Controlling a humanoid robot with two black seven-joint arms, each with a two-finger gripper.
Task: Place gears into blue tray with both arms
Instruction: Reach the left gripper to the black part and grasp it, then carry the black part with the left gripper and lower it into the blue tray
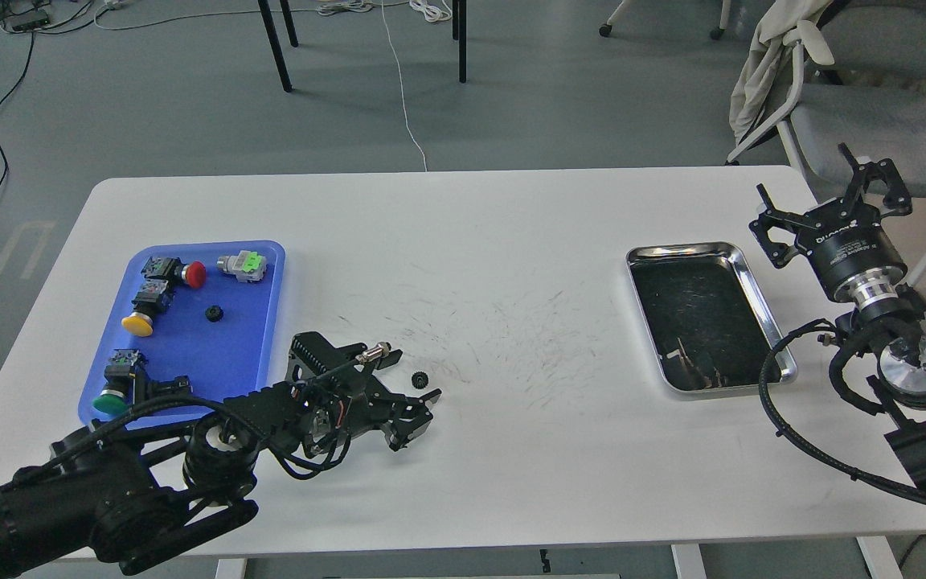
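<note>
With its fingers (411, 410) spread low on the bench (463, 241) just short of the loose gear (418, 379), seemingly to straddle it, the left arm works beside the blue tray (266, 338), where another gear (212, 314) lies among switches (153, 293), while the right fingers (829, 197) hang spread and empty past the steel tray (752, 277).

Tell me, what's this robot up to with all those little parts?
It is moving small black toothed gears into the blue plastic tray. One gear already lies in the tray among the coloured push-button switches. The other gear sits on the white table, between the open fingers of the left gripper. The right gripper hangs open near the shiny steel tray, holding nothing.
</note>
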